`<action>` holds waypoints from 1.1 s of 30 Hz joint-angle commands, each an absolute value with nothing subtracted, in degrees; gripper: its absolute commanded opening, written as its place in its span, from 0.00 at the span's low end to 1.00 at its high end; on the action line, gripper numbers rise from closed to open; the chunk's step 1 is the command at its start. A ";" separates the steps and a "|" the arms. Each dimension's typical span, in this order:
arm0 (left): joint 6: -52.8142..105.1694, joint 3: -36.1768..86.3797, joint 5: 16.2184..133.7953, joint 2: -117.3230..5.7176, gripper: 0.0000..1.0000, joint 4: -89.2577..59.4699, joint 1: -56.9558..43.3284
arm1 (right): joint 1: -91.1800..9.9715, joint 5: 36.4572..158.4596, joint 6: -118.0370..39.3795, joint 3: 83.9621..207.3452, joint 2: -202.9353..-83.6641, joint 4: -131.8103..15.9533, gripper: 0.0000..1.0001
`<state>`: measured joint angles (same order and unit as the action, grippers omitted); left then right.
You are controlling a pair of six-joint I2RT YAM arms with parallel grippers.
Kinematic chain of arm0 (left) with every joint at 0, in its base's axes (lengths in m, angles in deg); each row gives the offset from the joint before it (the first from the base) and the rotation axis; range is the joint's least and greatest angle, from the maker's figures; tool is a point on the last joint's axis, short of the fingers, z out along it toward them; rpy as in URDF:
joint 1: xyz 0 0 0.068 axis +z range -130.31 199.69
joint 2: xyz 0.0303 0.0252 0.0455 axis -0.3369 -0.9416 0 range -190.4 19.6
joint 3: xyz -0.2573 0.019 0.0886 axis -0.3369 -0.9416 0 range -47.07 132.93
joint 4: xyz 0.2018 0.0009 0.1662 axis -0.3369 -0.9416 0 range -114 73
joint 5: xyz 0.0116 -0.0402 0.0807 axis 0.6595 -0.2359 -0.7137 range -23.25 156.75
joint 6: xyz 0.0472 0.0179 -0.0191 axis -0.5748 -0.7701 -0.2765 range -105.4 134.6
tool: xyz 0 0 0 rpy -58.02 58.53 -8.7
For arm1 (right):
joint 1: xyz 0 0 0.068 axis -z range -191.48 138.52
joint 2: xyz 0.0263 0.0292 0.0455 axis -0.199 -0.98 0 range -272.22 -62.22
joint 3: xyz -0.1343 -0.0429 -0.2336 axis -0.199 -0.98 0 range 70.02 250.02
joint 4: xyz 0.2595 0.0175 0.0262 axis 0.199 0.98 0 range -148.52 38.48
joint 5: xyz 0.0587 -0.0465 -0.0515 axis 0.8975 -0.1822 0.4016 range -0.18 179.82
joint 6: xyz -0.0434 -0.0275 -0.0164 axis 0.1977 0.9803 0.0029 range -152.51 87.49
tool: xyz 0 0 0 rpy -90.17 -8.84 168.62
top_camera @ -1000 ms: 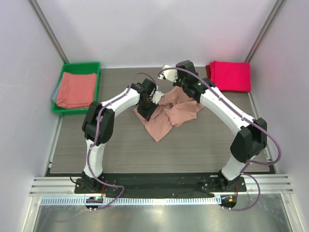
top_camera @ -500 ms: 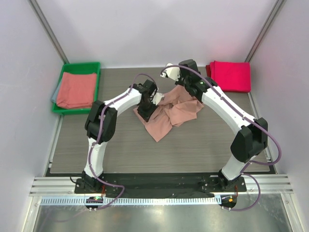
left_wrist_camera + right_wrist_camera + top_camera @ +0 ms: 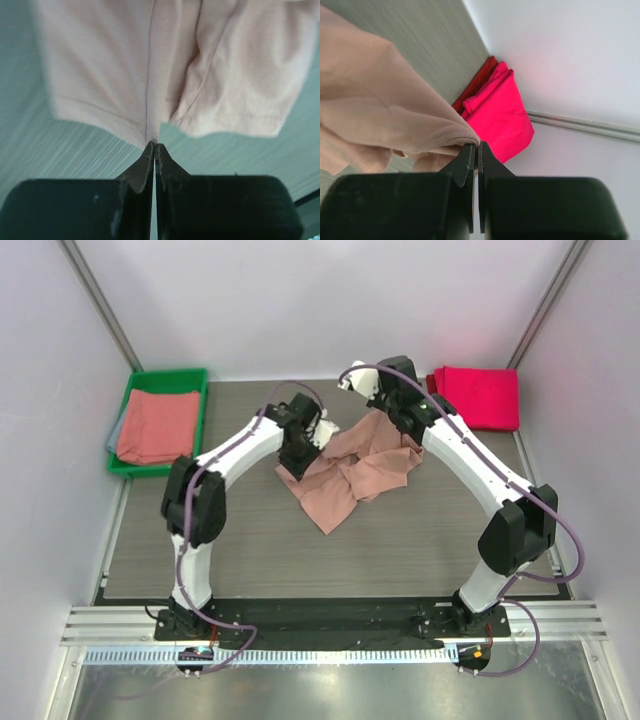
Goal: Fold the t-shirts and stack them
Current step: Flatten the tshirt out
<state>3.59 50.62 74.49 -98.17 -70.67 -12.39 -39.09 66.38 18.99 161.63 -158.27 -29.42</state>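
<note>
The salmon t-shirt (image 3: 352, 475) sits bunched at the bench (image 3: 250, 550) centre. The left gripper (image 3: 154, 146) pinches its hem at ten o'clock and the right gripper (image 3: 476, 146) pinches an edge at one o'clock — probably to spread it flat.

No legible text, labels, brands or numbers on anything in view.

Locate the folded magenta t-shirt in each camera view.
Top external: the magenta t-shirt is in the upper right of the picture.
Left wrist: not in view.
Right wrist: centre of the picture.
Shared landmark: the salmon-pink t-shirt, visible in all three.
</note>
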 commanded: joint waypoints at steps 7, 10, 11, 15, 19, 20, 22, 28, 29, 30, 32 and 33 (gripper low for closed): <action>-2.80 65.51 67.28 -76.03 0.00 -78.52 -3.36 | -34.25 68.45 4.59 176.09 -154.60 -31.10 0.01; -4.38 71.48 62.54 -73.13 0.00 -78.78 -1.24 | -33.28 71.00 -0.42 179.96 -152.66 -30.32 0.01; -4.82 74.37 61.48 -71.47 0.00 -78.78 -0.97 | -33.27 71.79 -0.96 180.84 -150.83 -29.79 0.01; -6.93 76.68 57.35 -64.97 0.00 -76.86 -0.62 | -33.27 75.57 -4.56 181.03 -143.62 -27.42 0.01; -8.25 74.40 55.06 -57.49 0.00 -72.73 -0.62 | -33.36 85.23 -7.63 180.85 -135.45 -20.74 0.01; -8.43 73.88 54.71 -56.17 0.00 -72.29 -0.62 | -33.19 85.59 -8.34 180.94 -134.04 -19.77 0.01; -8.95 73.96 54.09 -54.32 0.00 -71.76 -0.62 | -32.92 86.30 -8.70 180.59 -131.14 -17.32 0.01; -10.19 74.05 54.79 -57.37 0.00 -71.05 -0.62 | -32.75 87.79 -4.92 173.83 -130.50 -17.74 0.01; -10.19 72.39 55.31 -58.17 0.00 -70.70 -0.62 | -32.75 88.58 -4.31 172.43 -131.21 -17.74 0.01; -10.27 70.81 55.75 -58.88 0.00 -70.00 -0.62 | -32.75 89.54 -3.34 168.76 -131.74 -17.83 0.01; -10.36 65.56 56.55 -61.24 0.00 -67.63 -0.53 | -32.57 91.83 -2.63 164.00 -133.66 -20.46 0.01; -9.75 64.13 57.77 -62.39 0.00 -67.01 -0.62 | -32.40 92.19 -2.63 159.10 -134.37 -21.77 0.01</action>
